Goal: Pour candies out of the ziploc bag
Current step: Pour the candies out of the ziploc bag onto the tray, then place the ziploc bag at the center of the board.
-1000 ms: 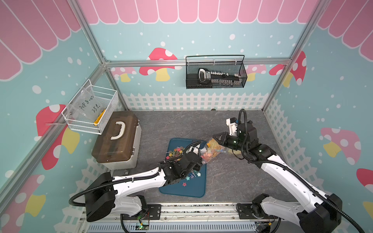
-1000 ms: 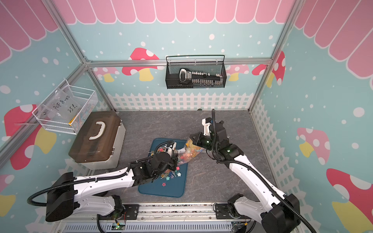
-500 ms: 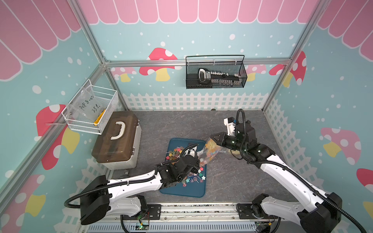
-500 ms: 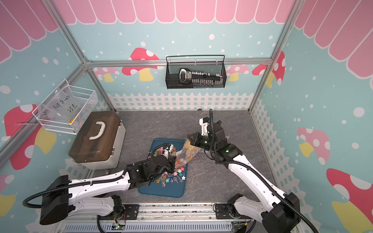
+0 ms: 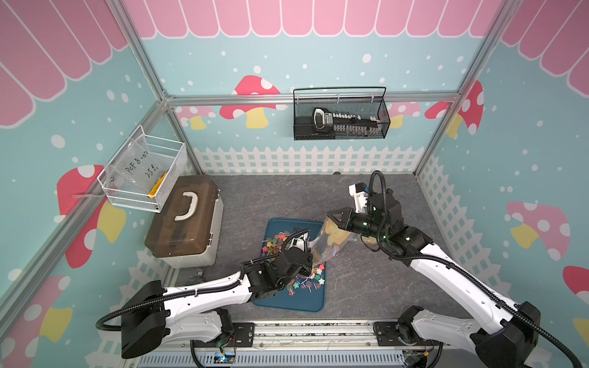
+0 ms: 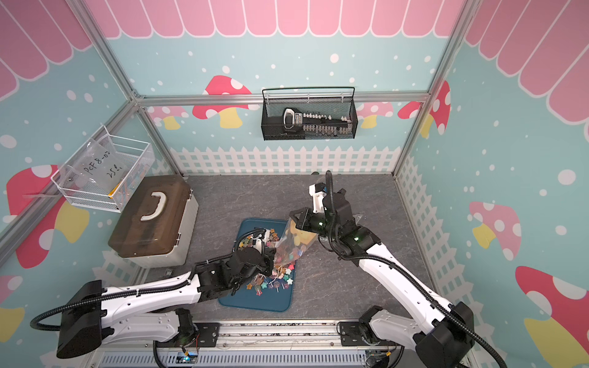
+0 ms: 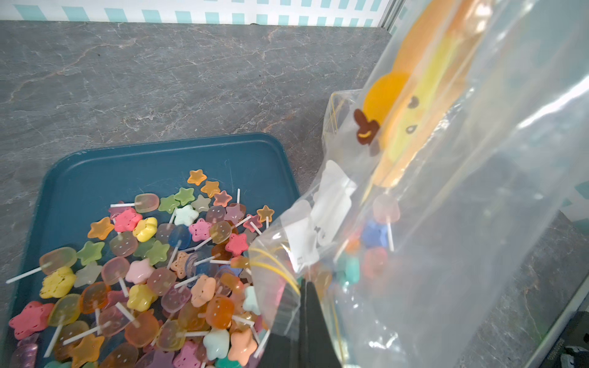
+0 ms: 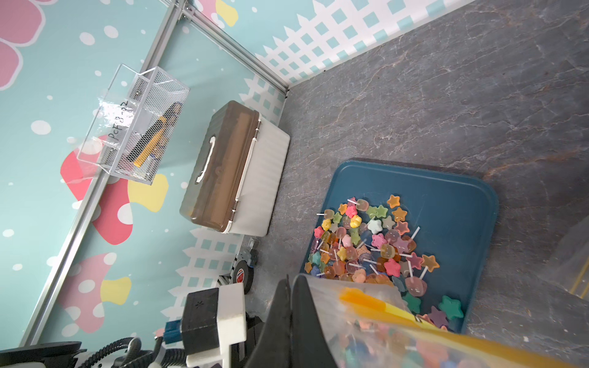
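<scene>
While the ziploc bag (image 5: pixel 328 240) is held slanted between the two arms, its higher end is pinched by the right gripper (image 5: pixel 333 219) and its lower end by the left gripper (image 5: pixel 309 258), above the blue tray (image 5: pixel 287 302); the tray is laid flat on the grey table (image 5: pixel 357 286).

In the right wrist view the right gripper (image 8: pixel 291 286) is seen with its jaws pressed together on a corner of the bag (image 8: pixel 382 318), beside the orange zip strip; in the left wrist view the left gripper (image 7: pixel 307 296) is seen with a black finger flat against the clear plastic (image 7: pixel 446 191), the jaws being closed on the bag's lower edge.

The candies (image 7: pixel 159 270) are heaped on the tray (image 7: pixel 127 172) in mixed colours, many on white sticks, the pile reaching under the bag's lower end; a few candies are seen inside the bag, near that end; an orange and yellow cartoon print is shown on the bag's upper part.

In both top views the heap (image 6: pixel 271 282) is partly hidden by the left arm; a storage box (image 5: pixel 181 223) with a brown lid is set well apart from the tray, by the side wall.
</scene>
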Robot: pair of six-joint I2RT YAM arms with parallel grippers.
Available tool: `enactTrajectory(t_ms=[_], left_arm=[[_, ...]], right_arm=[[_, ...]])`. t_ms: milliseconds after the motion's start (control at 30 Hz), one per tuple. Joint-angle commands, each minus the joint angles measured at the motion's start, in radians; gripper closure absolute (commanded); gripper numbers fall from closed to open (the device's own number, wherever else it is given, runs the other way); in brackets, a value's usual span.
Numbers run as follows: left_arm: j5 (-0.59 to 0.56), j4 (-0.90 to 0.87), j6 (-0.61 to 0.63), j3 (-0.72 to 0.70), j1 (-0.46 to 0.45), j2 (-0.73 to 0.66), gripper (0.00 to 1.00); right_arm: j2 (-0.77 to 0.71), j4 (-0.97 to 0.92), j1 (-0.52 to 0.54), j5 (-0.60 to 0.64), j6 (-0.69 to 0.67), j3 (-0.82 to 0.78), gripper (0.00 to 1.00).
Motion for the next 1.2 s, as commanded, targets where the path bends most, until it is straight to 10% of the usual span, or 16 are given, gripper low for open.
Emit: enactTrajectory(t_ms=[0,833,1167], left_arm=[[-0.028,-0.014,-0.039,-0.025,-0.007,-0.021,1.00],[-0.058,-0.033,0.068,0.001,-0.007,-0.096,1.00],[0.230,-0.062,0.300,0.203,-0.006,0.018,1.00]], right_arm=[[0.008,0.037,0.017,0.014,-0.015,0.044,1.00],[-0.004,-0.015,0.040,0.117,-0.062,0.080,1.00],[-0.177,-0.152,0.012,0.394,-0.112,-0.011,1.00]])
